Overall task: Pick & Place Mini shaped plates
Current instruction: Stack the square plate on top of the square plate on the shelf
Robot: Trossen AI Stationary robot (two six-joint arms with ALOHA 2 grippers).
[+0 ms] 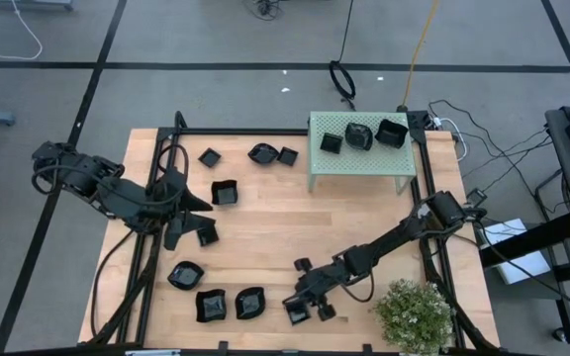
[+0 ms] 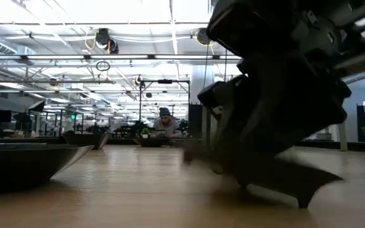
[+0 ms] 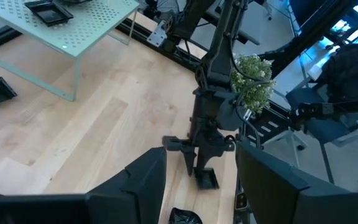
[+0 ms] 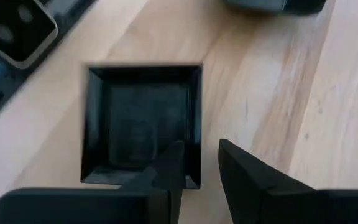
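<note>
From above, my right gripper (image 1: pixel 302 305) is down at the near edge of the table (image 1: pixel 265 237), low over a small square plate (image 1: pixel 298 314), while my left gripper (image 1: pixel 188 220) hangs on the left half with its fingers half open and nothing between them. More mini plates lie around: a row near the front edge (image 1: pixel 228 303), others toward the far side (image 1: pixel 265 154), and three already on the pale green perforated box (image 1: pixel 362 163). My right arm is plainly the nearer one to this square plate; the potted plant (image 1: pixel 416 311) crowds its outer side, so open room lies toward the table's middle. At table height, my right gripper (image 2: pixel 277 120) fills the picture as a dark mass just above the wood, with a dish rim (image 2: pixel 24 161) close by at one side. From my left wrist, I see the right arm standing over its plate (image 3: pixel 207 179) beside the plant (image 3: pixel 252 81), well apart from my own fingers (image 3: pixel 142 180). From my right wrist, the square plate (image 4: pixel 138 118) sits squarely ahead, its sides equal so no long axis matters; my fingers (image 4: pixel 173 165) straddle its right-hand rim, one inside and one outside, partly closed, though I judge the rim not yet pinched.
</note>
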